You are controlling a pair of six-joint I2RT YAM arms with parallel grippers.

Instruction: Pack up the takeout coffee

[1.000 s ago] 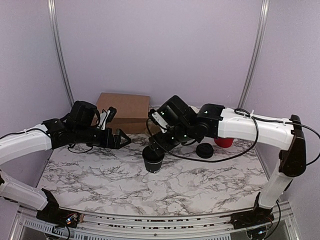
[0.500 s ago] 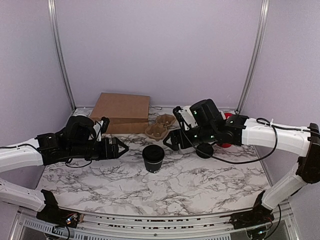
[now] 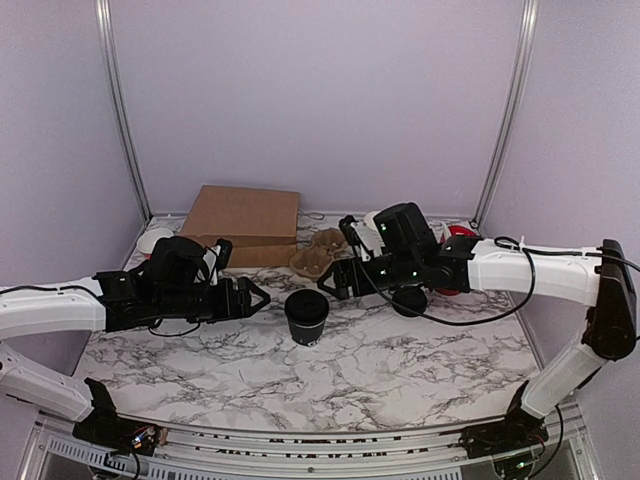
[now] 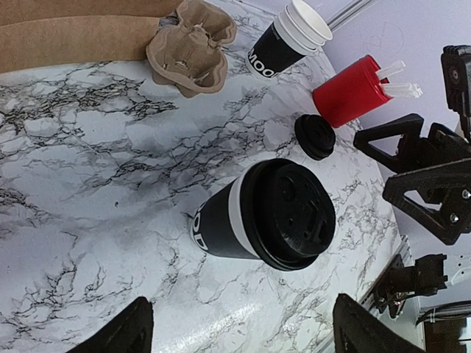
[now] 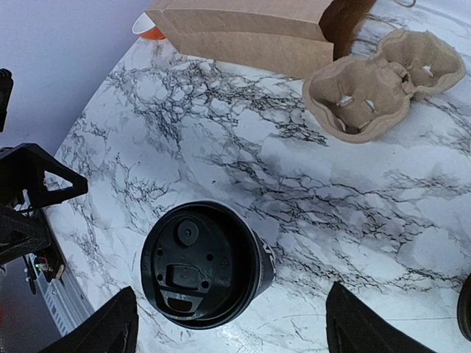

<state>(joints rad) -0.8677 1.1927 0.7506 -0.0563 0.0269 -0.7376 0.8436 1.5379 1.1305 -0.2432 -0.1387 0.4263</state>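
One cup [image 3: 307, 318], between left gripper [image 3: 260, 296], right gripper [image 3: 328, 288]

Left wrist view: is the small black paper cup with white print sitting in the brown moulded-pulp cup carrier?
No, the black paper cup stands on the white marble tabletop, apart from the pulp carrier beyond it.

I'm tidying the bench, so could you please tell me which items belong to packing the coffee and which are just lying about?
For the job: black cup, black lid fitted on it; probably also the pulp carrier and brown paper bag.
Lying about: stack of cups, red tub, spare lid.
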